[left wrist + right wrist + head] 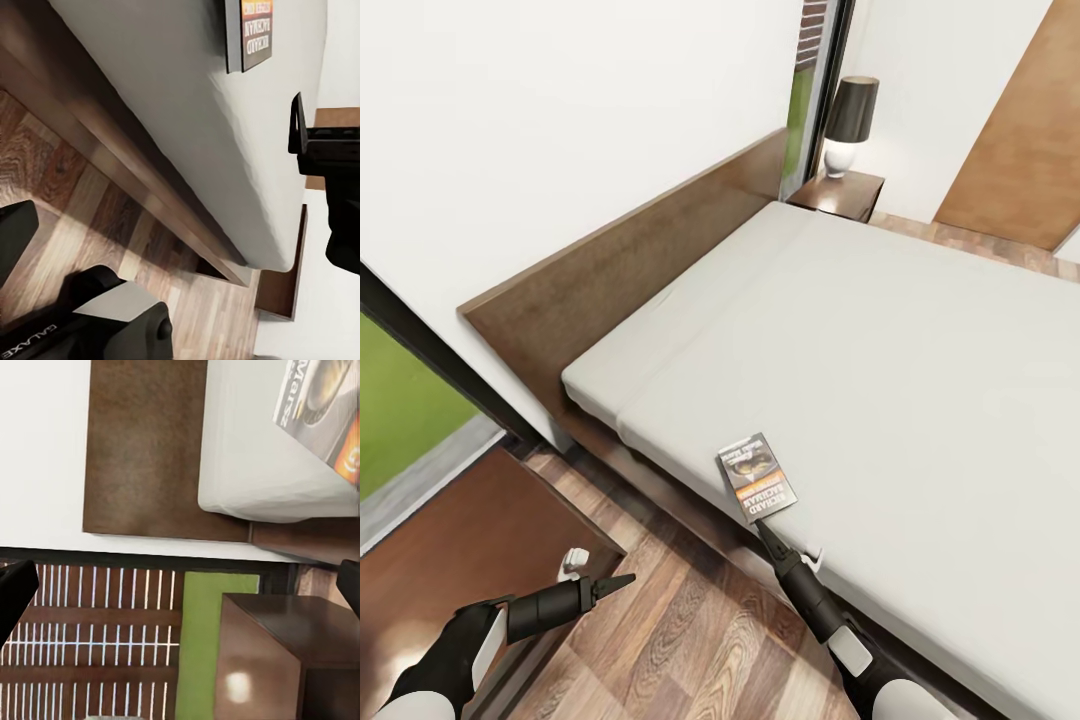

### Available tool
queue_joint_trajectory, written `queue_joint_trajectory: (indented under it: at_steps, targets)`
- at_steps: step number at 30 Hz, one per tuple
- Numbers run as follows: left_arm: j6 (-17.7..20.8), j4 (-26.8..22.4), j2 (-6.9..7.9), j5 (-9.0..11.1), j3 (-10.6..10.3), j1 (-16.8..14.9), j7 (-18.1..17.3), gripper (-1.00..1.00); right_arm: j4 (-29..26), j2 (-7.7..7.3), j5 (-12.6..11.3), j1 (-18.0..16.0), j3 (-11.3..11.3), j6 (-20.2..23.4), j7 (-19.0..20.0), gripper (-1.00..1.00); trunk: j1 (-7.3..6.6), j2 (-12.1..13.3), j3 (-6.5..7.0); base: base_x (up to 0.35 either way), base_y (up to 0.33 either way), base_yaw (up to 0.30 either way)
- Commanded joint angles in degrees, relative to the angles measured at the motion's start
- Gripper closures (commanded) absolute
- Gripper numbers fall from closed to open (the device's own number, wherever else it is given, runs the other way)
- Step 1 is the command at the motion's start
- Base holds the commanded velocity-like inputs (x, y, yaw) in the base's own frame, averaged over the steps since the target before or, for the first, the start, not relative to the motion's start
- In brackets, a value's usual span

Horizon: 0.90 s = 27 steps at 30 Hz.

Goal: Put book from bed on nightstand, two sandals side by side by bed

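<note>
Bedroom, white-walled, with wood-plank floor (690,640), a brown door (1025,140) at the far right and a dark-framed window (405,400) showing green lawn at the near left.

Bed (880,340): large, low, plain off-white mattress on a dark brown frame, with a long brown headboard (620,260) against the wall.

Near nightstand (470,550): dark reddish-brown, square-topped, standing beside the head of the bed at the lower left of the head view.

Far nightstand (845,192): same wood, at the bed's other side, carrying a lamp (848,125) with a black shade and white base.

Book (756,478): thin paperback, lying flat on the mattress close to its near edge; grey-dark cover picture, orange-red band, white lettering.

Right claw (768,532): reached over the bed's near edge, its tip just short of the book's lower edge; in the right wrist view its fingers (16,589) stood wide apart, holding nothing.

Left claw (618,582): hung above the floor just beside the near nightstand, well apart from the book; the fingers stood wide apart, with nothing held.
</note>
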Motion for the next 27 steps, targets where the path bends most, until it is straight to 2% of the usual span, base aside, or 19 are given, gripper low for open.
queue_joint_trajectory:
  at_steps: [1, 12, 19, 27]
  targets:
    - [0.60, -0.02, -0.03, -0.14, 0.18, -0.03, -0.27, -1.00, 0.00, 0.00, -0.47, -0.01, 0.21, 0.23, 0.11, -1.00, 0.22, -0.43, -0.22, 0.000, 0.000, 0.000]
    - [0.63, -0.03, -0.03, -0.14, 0.18, -0.03, -0.27, -1.00, 0.04, 0.00, -0.47, -0.01, 0.21, 0.20, 0.11, -1.00, 2.64, -4.85, -2.19, 0.000, 0.000, 0.000]
    - [0.63, -0.03, -0.03, -0.12, 0.18, -0.03, -0.27, -1.00, 0.05, 0.00, -0.47, -0.01, 0.21, 0.20, 0.11, -1.00, 2.64, -4.85, -2.19, 0.000, 0.000, 0.000]
    - [0.62, -0.04, -0.02, -0.09, 0.16, -0.03, -0.27, -1.00, 0.06, 0.00, -0.47, -0.01, 0.24, 0.19, 0.11, -1.00, 4.40, -8.05, -3.63, 0.000, 0.000, 0.000]
